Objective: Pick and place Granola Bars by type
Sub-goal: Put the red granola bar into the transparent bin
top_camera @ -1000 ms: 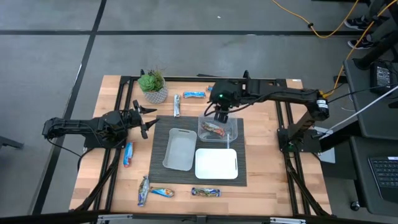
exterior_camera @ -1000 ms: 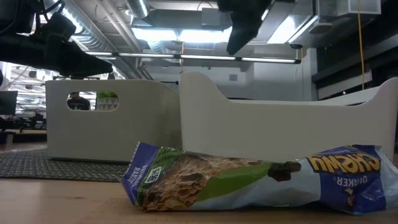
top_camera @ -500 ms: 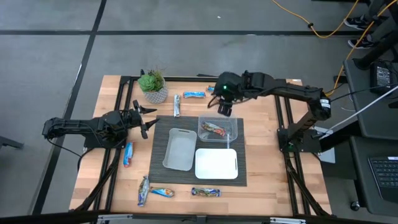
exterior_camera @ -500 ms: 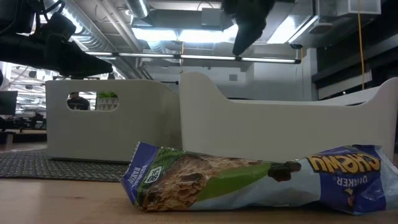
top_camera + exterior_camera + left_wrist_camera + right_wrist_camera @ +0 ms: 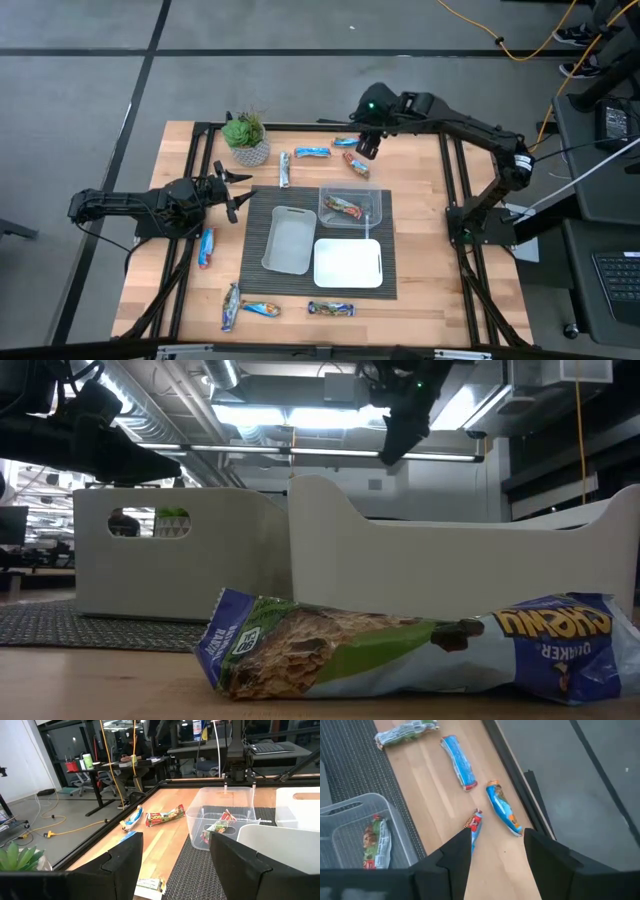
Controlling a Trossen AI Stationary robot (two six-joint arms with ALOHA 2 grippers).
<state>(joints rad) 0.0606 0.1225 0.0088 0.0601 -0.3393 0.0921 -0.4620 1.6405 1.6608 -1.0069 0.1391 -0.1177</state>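
Observation:
Granola bars lie scattered on the table. Along the far edge lie a silver one, a blue one, a blue-orange one and a red-blue one. Another bar lies in the clear tray. My right gripper hangs open above the far edge, tipped down over the red-blue and blue-orange bars, touching nothing. My left gripper waits open and level at the table's left.
A grey tray and a white tray stand on the dark mat beside the clear tray. A potted plant stands far left. More bars lie at the left and along the near edge.
My right gripper has swung from above the clear tray toward the table's far edge and a little right, rolling slightly, its fingers open as before. The bar in the clear tray has stayed put.

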